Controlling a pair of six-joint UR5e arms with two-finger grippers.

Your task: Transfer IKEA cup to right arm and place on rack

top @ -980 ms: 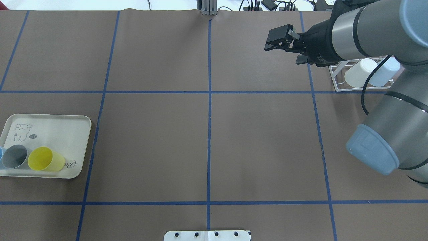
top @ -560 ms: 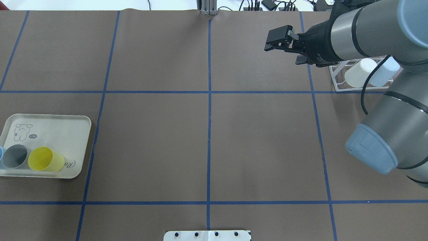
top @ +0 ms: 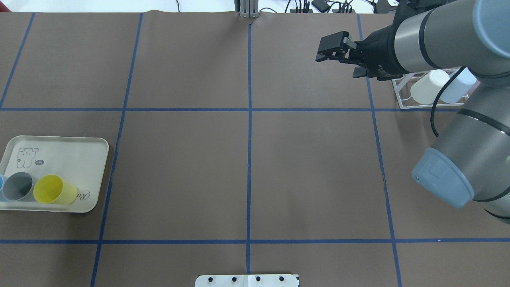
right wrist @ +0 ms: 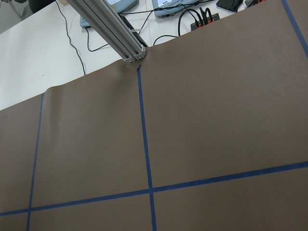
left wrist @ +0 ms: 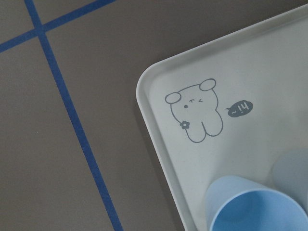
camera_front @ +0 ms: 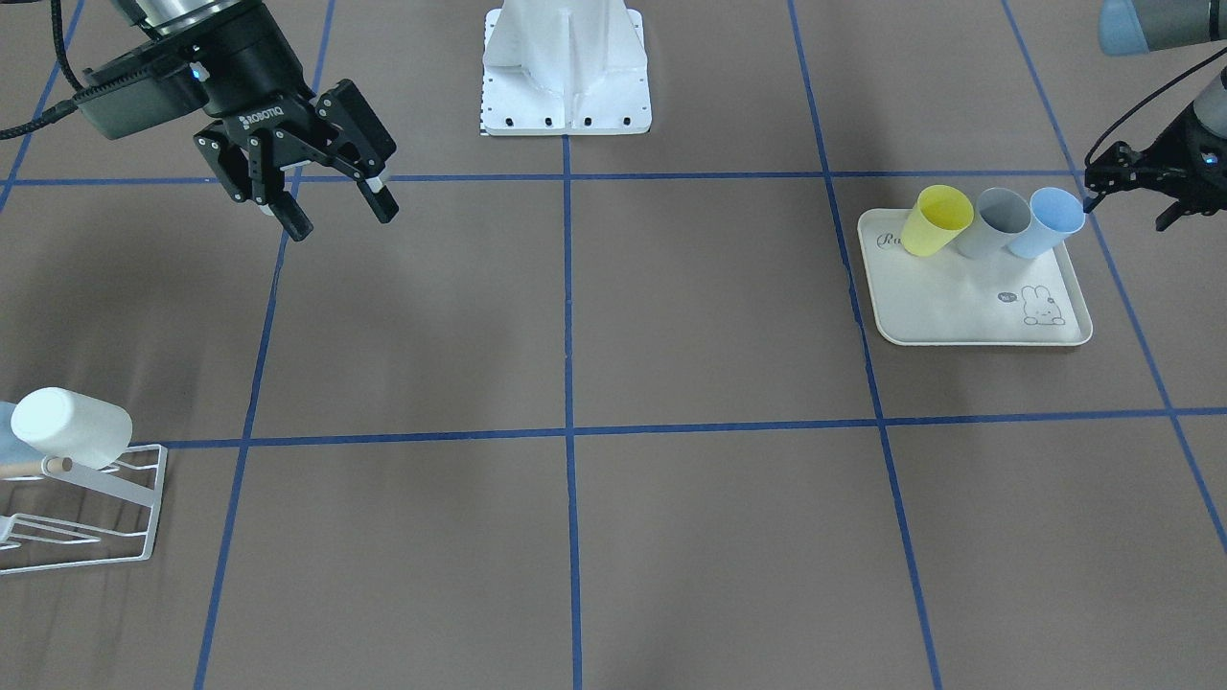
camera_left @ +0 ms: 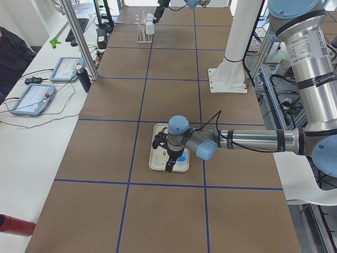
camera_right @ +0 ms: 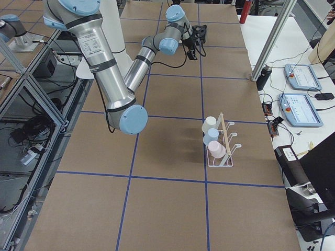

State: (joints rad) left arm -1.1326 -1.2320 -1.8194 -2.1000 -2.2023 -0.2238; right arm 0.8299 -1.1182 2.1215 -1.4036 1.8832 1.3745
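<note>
IKEA cup [camera_front: 1050, 222] – the blue one – stands mouth up at the end of a row of three on the cream tray [camera_front: 959, 321], with the grey cup [camera_front: 997, 225] touching it and the yellow cup [camera_front: 935, 222] beyond. The left end effector [camera_front: 1126, 213] hangs just beside the blue cup's rim, its fingers apparently apart, though only part of it shows at the frame's edge. The left wrist view looks down on the blue cup's mouth and the tray's rabbit print.

Well apart, at the other end of the table [top: 179, 159], the right arm [top: 438, 36] reaches out above the surface – its end effector [camera_front: 342, 220] spread wide and gripping nothing. The rack [camera_front: 144, 517] stands near it, a white cup [camera_front: 72, 425] resting on its prongs.
</note>
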